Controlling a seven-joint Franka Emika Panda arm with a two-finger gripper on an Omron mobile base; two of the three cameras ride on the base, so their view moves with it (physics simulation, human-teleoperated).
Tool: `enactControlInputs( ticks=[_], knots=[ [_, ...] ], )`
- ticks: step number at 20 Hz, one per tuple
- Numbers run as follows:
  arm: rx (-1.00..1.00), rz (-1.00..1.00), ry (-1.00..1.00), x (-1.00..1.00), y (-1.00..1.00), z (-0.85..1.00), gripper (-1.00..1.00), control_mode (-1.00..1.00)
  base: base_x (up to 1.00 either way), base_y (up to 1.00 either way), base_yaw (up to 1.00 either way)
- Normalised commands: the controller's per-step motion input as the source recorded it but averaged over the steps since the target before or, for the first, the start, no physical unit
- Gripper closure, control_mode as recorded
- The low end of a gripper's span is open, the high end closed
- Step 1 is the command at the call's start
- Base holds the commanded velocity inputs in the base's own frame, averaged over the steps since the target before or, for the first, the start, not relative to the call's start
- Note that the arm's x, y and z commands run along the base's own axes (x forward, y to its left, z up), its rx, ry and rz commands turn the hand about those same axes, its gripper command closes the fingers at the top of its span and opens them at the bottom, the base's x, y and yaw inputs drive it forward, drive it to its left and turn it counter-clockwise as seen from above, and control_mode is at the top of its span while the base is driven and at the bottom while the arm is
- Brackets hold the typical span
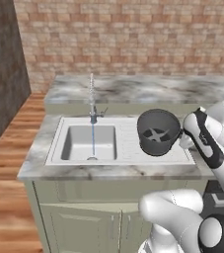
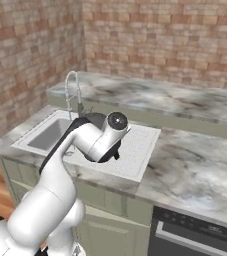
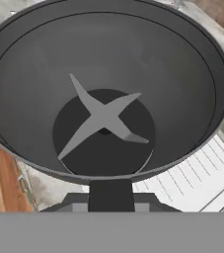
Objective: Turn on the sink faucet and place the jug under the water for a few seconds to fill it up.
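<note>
Counter [image 1: 133, 170]: a marble-patterned top against a brick wall carries the sink along its front edge; no brand, label or writing can be read anywhere.
Sink [image 1: 59, 141]: light rectangular unit, deep basin on the left, ribbed draining board on the right.
Arm [image 2: 60, 170]: white, reaching over the counter's front edge to the draining board.
Jug [image 1: 158, 132]: dark grey, tilted with its wide mouth toward the camera, over the draining board's middle; a grey cross-shaped blade shows on its floor.
Faucet [image 1: 92, 99]: coiled chrome neck at the basin's back edge.
Water [image 1: 93, 141]: thin blue stream falling into the basin, well apart from the jug.
Gripper [image 3: 111, 190]: fingers clamped on the jug's handle.
</note>
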Motion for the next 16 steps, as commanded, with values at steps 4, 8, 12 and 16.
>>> enactControlInputs(
  ticks=[4, 8, 12, 16],
  knots=[
    [0.00, 0.00, 0.00, 0.00, 0.00, 0.00, 1.00, 1.00, 0.54, 0.02, -0.02],
    [0.00, 0.00, 0.00, 0.00, 0.00, 0.00, 1.00, 1.00, 0.64, 0.14, -0.04],
    [0.00, 0.00, 0.00, 0.00, 0.00, 0.00, 1.00, 1.00, 0.65, 0.40, -0.07],
    [0.00, 0.00, 0.00, 0.00, 0.00, 0.00, 1.00, 1.00, 0.53, 0.67, -0.11]
  ],
)
